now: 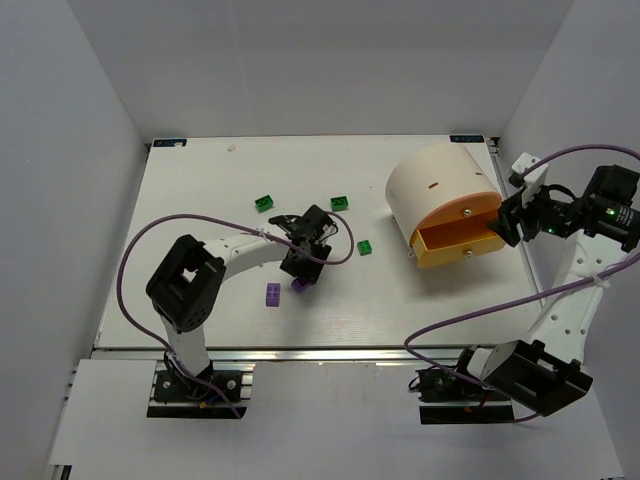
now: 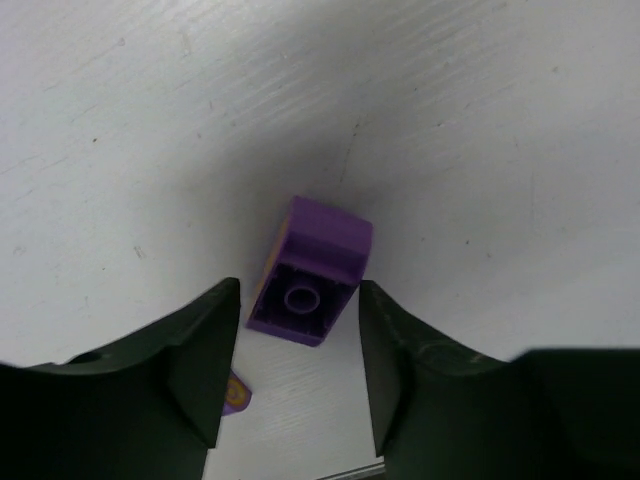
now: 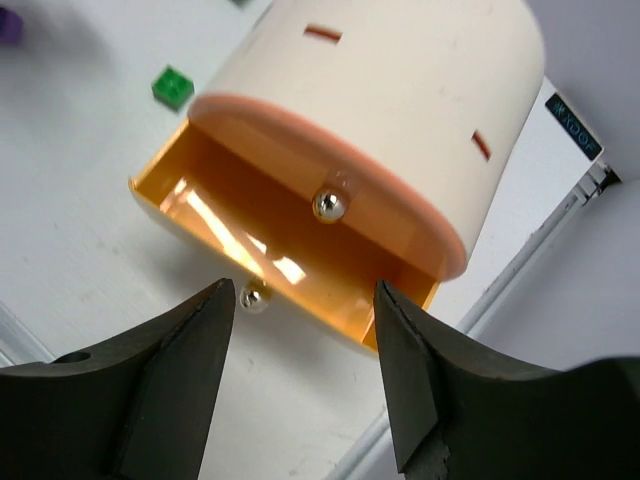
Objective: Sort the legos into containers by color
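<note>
A purple lego [image 2: 310, 275] lies on its side on the white table, hollow underside facing the left wrist camera. My left gripper [image 2: 298, 290] is open and straddles its near end, with a thin gap on each side. A second purple lego [image 1: 273, 294] sits just left of it. Three green legos [image 1: 264, 203] [image 1: 340, 203] [image 1: 366, 247] lie scattered behind and to the right. The cream-white container [image 1: 440, 180] lies at the back right, its orange drawer [image 3: 290, 250] pulled out. My right gripper [image 3: 302, 290] hangs open in front of the drawer, holding nothing.
Two silver knobs [image 3: 329, 205] [image 3: 253, 296] stick out of the container's orange front. The table's right edge rail [image 1: 520, 250] runs close beside the drawer. White walls enclose the table on three sides. Purple cables loop from both arms.
</note>
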`<action>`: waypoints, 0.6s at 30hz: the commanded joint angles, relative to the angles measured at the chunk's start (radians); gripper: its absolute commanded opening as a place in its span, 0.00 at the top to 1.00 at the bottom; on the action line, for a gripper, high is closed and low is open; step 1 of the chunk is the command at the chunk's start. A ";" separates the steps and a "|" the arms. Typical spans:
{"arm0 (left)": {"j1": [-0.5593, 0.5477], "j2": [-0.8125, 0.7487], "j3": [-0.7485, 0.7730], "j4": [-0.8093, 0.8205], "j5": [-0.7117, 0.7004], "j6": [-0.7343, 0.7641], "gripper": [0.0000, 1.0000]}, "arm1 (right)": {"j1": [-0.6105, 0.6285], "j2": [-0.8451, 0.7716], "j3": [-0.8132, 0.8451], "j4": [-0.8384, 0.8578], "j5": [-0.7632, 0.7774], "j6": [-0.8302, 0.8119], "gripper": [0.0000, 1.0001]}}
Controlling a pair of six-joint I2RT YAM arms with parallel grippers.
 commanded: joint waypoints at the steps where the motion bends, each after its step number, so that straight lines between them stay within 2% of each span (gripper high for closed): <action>1: 0.003 0.018 0.052 -0.014 0.026 0.067 0.42 | -0.002 0.011 0.055 0.079 -0.140 0.156 0.37; 5: 0.003 0.037 0.037 -0.016 0.030 0.069 0.45 | -0.001 0.013 0.080 0.144 -0.171 0.256 0.37; 8: 0.003 0.038 0.017 -0.010 0.027 0.064 0.51 | -0.002 0.014 0.101 0.184 -0.197 0.322 0.37; 9: 0.003 0.035 0.015 -0.007 0.024 0.061 0.61 | -0.002 0.013 0.103 0.193 -0.209 0.354 0.36; 11: 0.003 0.012 0.026 -0.003 0.033 0.058 0.70 | -0.004 0.004 0.106 0.251 -0.221 0.411 0.36; 12: 0.003 -0.003 0.038 0.004 0.061 0.058 0.84 | -0.004 -0.003 0.103 0.286 -0.228 0.498 0.37; 13: 0.003 -0.037 0.076 0.007 0.073 0.061 0.87 | -0.005 -0.024 0.097 0.332 -0.228 0.558 0.37; 14: -0.006 -0.054 0.100 0.029 0.128 0.072 0.89 | -0.004 -0.038 0.065 0.477 -0.219 0.644 0.39; 15: -0.015 -0.074 0.126 0.048 0.159 0.078 0.90 | -0.004 -0.053 0.036 0.573 -0.180 0.742 0.43; 16: -0.015 -0.115 0.171 0.073 0.250 0.098 0.91 | -0.004 -0.088 -0.019 0.662 -0.157 0.932 0.59; 17: -0.024 -0.132 0.193 0.131 0.298 0.100 0.91 | -0.002 -0.101 -0.041 0.795 -0.134 1.003 0.69; 18: -0.025 -0.146 0.212 0.168 0.351 0.083 0.91 | -0.004 -0.110 -0.054 0.832 -0.102 1.054 0.81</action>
